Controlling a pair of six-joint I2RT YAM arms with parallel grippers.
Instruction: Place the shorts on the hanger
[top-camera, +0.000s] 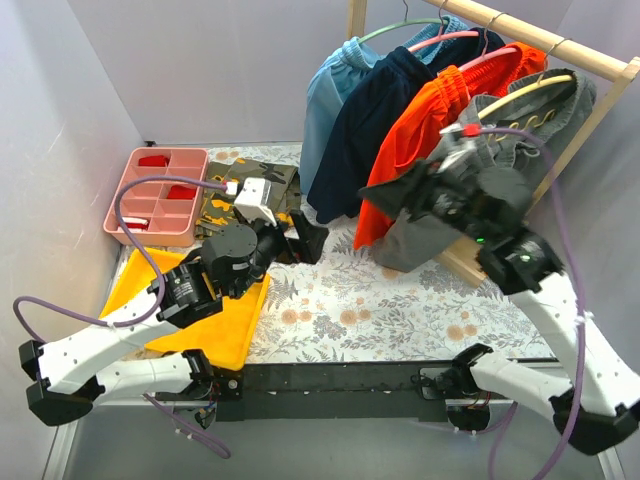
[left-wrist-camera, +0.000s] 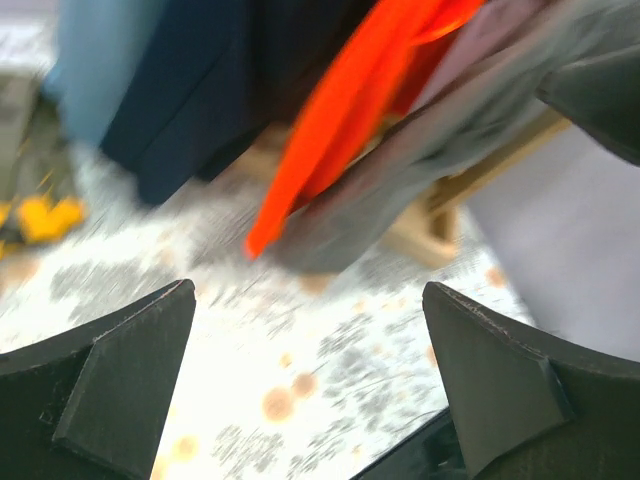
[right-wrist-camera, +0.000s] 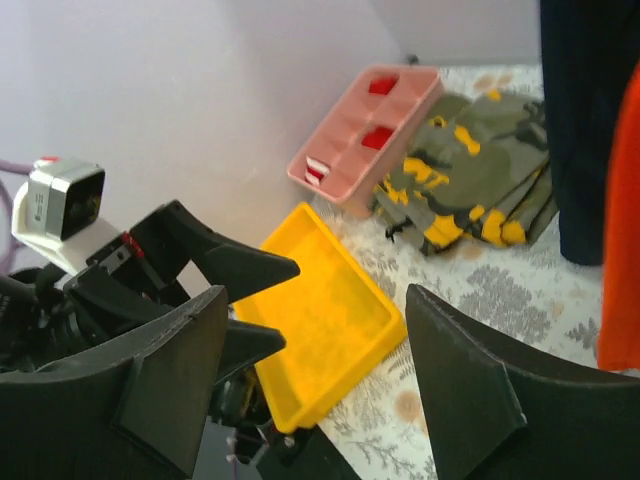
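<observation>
The dark grey shorts (top-camera: 412, 246) hang over the cream hanger (top-camera: 524, 92) at the right end of the wooden rail. In the blurred left wrist view they (left-wrist-camera: 400, 195) hang to the right of the orange shorts. My right gripper (top-camera: 392, 194) is open and empty, just in front of the grey shorts and pointing left. In its own view (right-wrist-camera: 315, 390) nothing lies between the fingers. My left gripper (top-camera: 306, 238) is open and empty well above the table, pointing at the rack. In its own view (left-wrist-camera: 310, 380) only the tablecloth shows between the fingers.
The wooden rail (top-camera: 560, 45) also carries light blue shorts (top-camera: 325, 95), navy shorts (top-camera: 370, 120) and orange shorts (top-camera: 420, 135). A camouflage garment (top-camera: 225, 195), a pink divided tray (top-camera: 160, 195) and a yellow tray (top-camera: 225, 325) lie at the left. The rack's wooden foot (top-camera: 462, 262) rests on the table.
</observation>
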